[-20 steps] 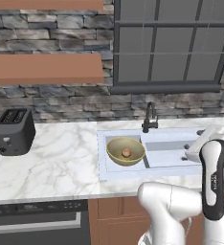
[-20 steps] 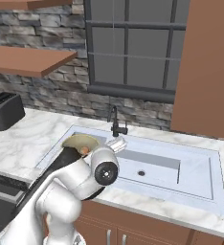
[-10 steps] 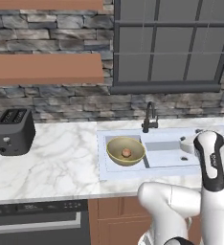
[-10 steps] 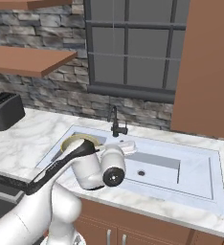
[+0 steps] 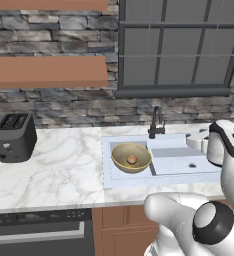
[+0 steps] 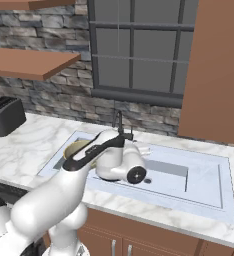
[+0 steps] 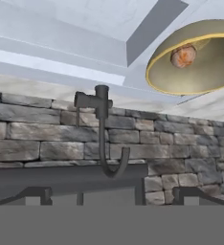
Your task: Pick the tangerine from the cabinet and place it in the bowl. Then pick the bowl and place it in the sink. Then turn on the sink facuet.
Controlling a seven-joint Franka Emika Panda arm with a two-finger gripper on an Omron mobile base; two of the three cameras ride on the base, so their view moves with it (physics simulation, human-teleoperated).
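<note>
I see my gripper (image 7: pixel 112 201) wide open, empty, facing the faucet (image 7: pixel 102 129); bowl (image 5: pixel 131 158) with tangerine (image 5: pixel 132 159) sits in the sink (image 5: pixel 189 172), toaster (image 5: pixel 14 136) far left.

One bowl (image 5: pixel 131 158), one tangerine (image 5: pixel 132 159), one faucet (image 5: pixel 155 123), one toaster (image 5: pixel 14 137), seemingly two shelves (image 5: pixel 48 71).

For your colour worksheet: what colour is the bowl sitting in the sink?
Dull gold-olive; the bowl shows best in the left base view.
</note>
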